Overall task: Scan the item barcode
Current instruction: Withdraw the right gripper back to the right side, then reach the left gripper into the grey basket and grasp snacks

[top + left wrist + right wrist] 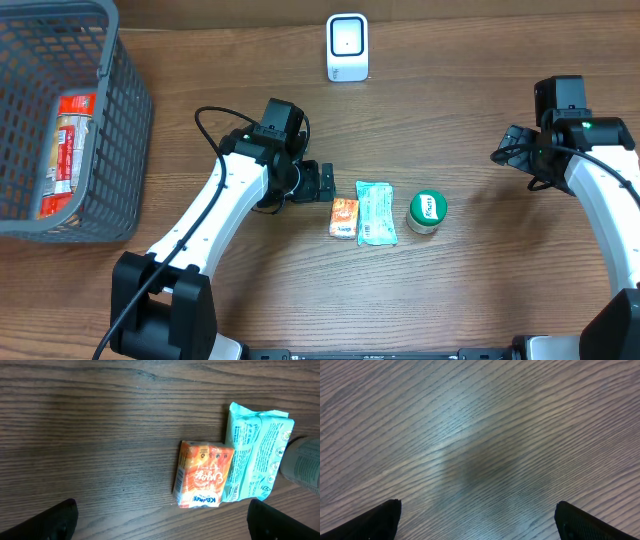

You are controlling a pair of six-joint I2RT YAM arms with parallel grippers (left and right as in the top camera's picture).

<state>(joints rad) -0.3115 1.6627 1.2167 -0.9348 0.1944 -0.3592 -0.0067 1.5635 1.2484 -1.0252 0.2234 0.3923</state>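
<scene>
Two tools: left tool point(323, 183) and right tool point(512, 146) both spread wide, holding nothing.
Nearer arm: left, near the orange packet point(344, 217); right well apart.
Packet: flat on worktop point(480, 300), slightly right of left tool's centre line, long axis near-to-far, against teal pack point(376, 213).

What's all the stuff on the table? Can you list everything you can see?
basket: one, grey, far left
red packet: one, red and orange, inside the basket
scanner: one, white, back middle
orange packet: one, orange, middle
pale green packet: one, pale green, right beside the orange packet
tub: one, green lid, right of the pale green packet
table: one, brown wood, under everything
left gripper: one, black, open, next to the orange packet
right gripper: one, black, open, over bare table at right
</scene>
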